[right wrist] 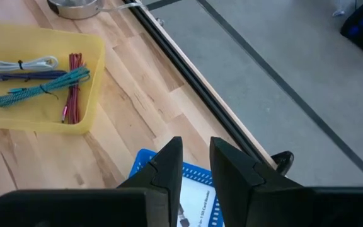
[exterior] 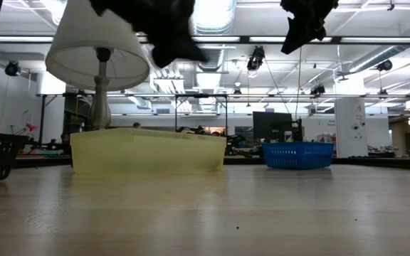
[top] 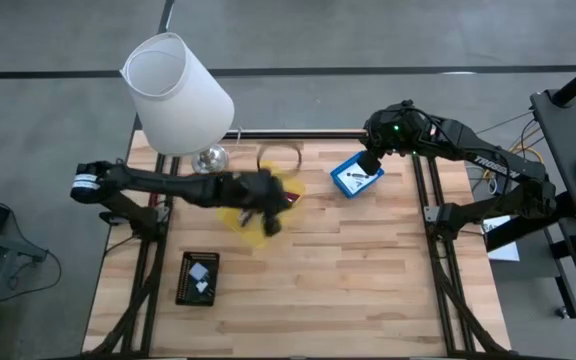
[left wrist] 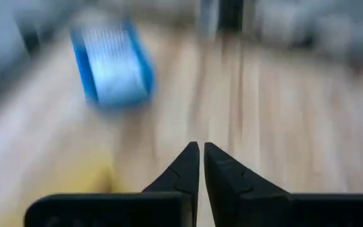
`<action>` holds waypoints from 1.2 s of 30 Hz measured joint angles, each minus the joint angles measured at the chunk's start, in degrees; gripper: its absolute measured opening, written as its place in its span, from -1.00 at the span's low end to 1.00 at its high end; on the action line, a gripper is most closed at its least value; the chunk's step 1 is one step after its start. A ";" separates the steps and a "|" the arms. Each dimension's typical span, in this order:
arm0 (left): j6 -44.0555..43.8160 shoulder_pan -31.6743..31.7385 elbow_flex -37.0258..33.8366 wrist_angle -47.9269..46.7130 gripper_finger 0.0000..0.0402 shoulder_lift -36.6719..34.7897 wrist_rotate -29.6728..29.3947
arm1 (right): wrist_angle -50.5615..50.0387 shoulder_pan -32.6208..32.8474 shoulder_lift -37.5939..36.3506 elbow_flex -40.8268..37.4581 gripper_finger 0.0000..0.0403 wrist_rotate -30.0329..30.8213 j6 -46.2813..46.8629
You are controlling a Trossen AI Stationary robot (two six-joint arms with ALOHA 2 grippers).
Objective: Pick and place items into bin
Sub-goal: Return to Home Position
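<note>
Yellow tray on worktop, near lamp, holds 4 loose cords. White cord, purple cord & teal cord lie approx. parallel, long axes along one tray side. Red cord lies crosswise to them.

Left gripper hangs over the tray, blurred in high view, covering most of it. Its fingers are nearly touching, nothing btw them.

Right gripper is above blue bin, fingers a narrow gap apart, empty. White box lies in that bin, mostly hidden by the fingers in the wrist view.

Black bin, well apart on the left arm's side, holds small white pieces, too small to make out.
</note>
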 joint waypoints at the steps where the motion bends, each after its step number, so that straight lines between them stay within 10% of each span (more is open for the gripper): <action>1: 0.01 1.30 -0.74 7.44 -0.97 0.00 -0.14 | -0.06 0.00 0.00 -0.17 -0.66 0.02 -0.02; 6: -6.80 6.61 -10.51 41.11 -1.00 -0.54 0.05 | 0.02 -0.02 0.00 -1.55 -0.66 0.01 1.44; 10: -6.63 8.02 -20.29 50.45 -1.00 -4.05 0.07 | -0.11 -0.02 0.02 -3.57 -0.66 0.02 3.65; 19: 11.24 0.80 -34.37 49.72 -1.00 -23.74 -1.57 | 0.99 -0.02 0.04 -9.29 -0.66 0.02 9.82; 30: 8.42 -3.88 -51.82 40.63 -1.00 -53.75 -7.63 | 16.84 0.00 0.04 -17.22 -0.66 -0.89 10.52; 36: 9.13 -4.16 -56.71 31.45 -1.00 -63.73 -9.14 | 29.94 0.36 -0.02 -18.83 -0.66 -14.18 8.25</action>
